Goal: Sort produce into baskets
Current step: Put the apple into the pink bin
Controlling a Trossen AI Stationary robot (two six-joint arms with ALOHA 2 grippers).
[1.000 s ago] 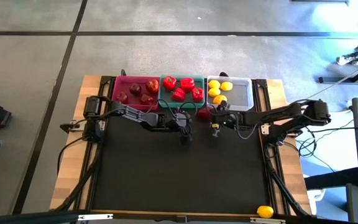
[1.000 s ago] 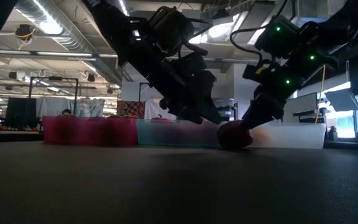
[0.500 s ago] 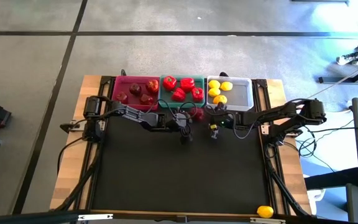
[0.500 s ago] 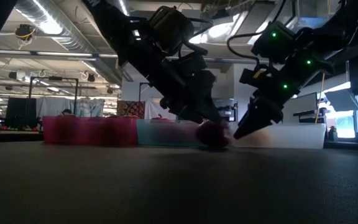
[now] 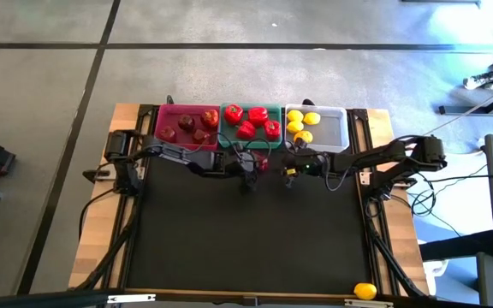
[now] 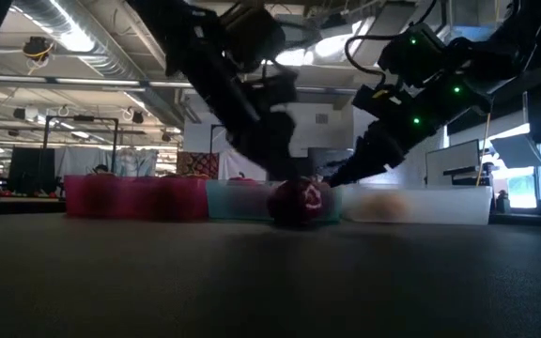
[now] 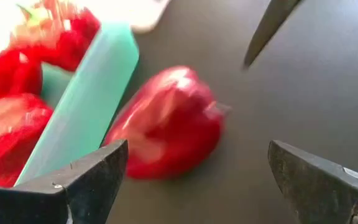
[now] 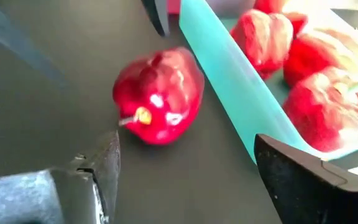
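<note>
Both grippers hang spread and empty over the desk by its far edge: left gripper (image 5: 248, 175) and right gripper (image 5: 288, 171) flank a loose red apple (image 5: 261, 162) lying against the teal basket (image 5: 251, 137), which holds peppers. The pink basket (image 5: 187, 141) holds apples, the white basket (image 5: 332, 130) lemons; one lemon (image 5: 365, 291) sits at the near right corner.

Grey concrete floor (image 5: 229, 26) surrounds the bench; ceiling strip lights (image 6: 64, 33) and exposed ducts (image 6: 111, 61) hang overhead.
</note>
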